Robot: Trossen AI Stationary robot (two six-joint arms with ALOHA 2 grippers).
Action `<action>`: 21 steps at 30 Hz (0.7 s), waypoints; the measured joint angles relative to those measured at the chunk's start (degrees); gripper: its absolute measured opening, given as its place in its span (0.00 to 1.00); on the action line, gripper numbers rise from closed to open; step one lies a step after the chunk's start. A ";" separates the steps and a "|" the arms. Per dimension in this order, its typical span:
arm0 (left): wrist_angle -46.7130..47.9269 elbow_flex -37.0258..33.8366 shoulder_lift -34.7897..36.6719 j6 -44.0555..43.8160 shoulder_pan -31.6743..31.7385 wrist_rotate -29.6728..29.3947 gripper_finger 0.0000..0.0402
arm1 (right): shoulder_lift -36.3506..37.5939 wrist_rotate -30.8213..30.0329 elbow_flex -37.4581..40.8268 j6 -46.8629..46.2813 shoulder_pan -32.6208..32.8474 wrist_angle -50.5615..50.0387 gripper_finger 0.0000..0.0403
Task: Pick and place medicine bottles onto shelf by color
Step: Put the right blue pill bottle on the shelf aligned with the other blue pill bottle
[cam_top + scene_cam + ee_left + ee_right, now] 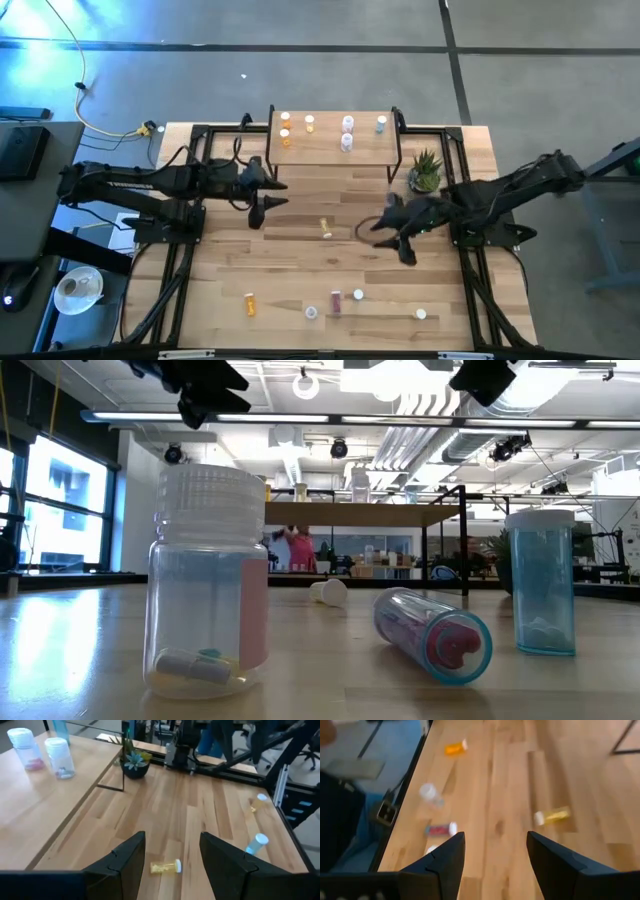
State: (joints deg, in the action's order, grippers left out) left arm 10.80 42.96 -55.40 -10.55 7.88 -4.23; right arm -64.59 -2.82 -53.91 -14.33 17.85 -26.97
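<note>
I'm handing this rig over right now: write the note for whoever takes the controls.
Left gripper: open, empty, hanging over the table in front of the shelf.
Right gripper: open, empty, over the table's middle right, near the plant.
Done: six bottles stand on the shelf, orange ones left, pale ones right.
Left: a yellow bottle lying mid-table between the grippers, an orange bottle and four others near the front edge.
</note>
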 joint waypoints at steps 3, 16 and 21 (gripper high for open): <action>0.46 0.00 0.00 0.01 -1.46 -1.88 0.45 | -3.20 -0.16 0.00 -0.22 2.32 1.00 0.51; 0.35 0.00 -0.02 0.00 -2.32 -4.64 0.45 | -16.61 -0.37 0.00 -0.18 9.21 7.82 0.51; 0.12 0.00 -0.02 0.17 -2.32 -7.21 0.45 | -20.85 -0.38 0.00 -0.22 11.16 11.19 0.51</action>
State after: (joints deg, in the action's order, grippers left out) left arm 10.92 42.96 -55.42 -10.37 5.56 -11.44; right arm -85.44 -3.20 -53.91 -14.55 29.01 -15.79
